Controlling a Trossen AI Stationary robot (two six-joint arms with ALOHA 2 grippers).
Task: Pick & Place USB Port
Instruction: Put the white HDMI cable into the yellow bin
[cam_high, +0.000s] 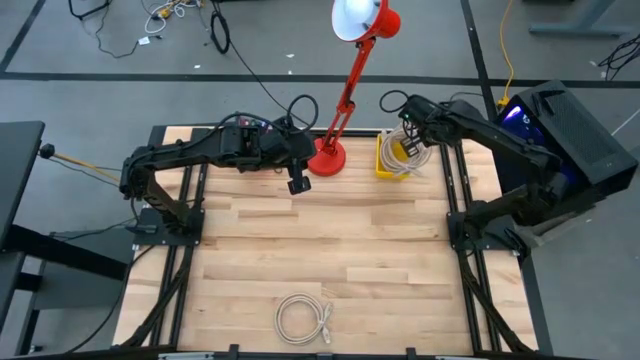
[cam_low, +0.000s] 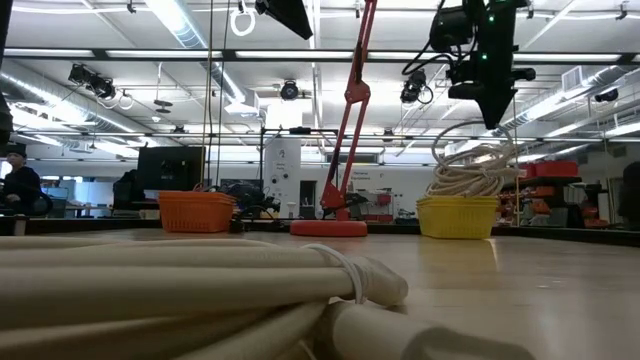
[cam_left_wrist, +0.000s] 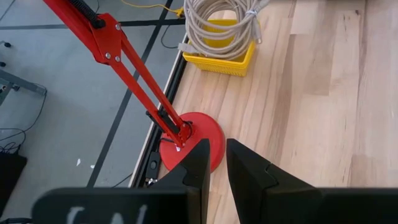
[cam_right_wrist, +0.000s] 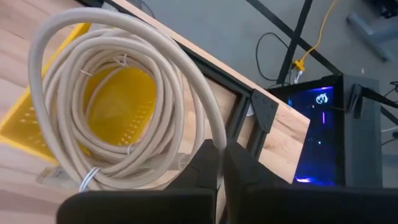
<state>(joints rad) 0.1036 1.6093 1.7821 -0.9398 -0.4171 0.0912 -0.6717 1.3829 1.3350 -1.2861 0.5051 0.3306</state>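
The USB cable coil (cam_right_wrist: 124, 99) hangs over the yellow basket (cam_high: 390, 160) at the tabletop (cam_high: 350, 250) far edge, pinched in my right claw (cam_right_wrist: 219, 155), so I judge the placing step is in hand and next I must lower and release. A second coil (cam_high: 303, 318) waits near the front edge; my left claw (cam_left_wrist: 216, 163), slightly parted and empty, hovers by the red lamp base (cam_left_wrist: 193, 140).

Low view: near coiled cable (cam_low: 200, 290) fills the foreground, blurred, cut off by left and bottom edges. Lamp (cam_low: 345, 130) head cut off at top. Right tool (cam_low: 492, 105) fingertips too dark to resolve there. Right wrist view: yellow basket (cam_right_wrist: 118, 106) largely hidden under the cable coil (cam_right_wrist: 124, 93); contact between tool and coil unclear.
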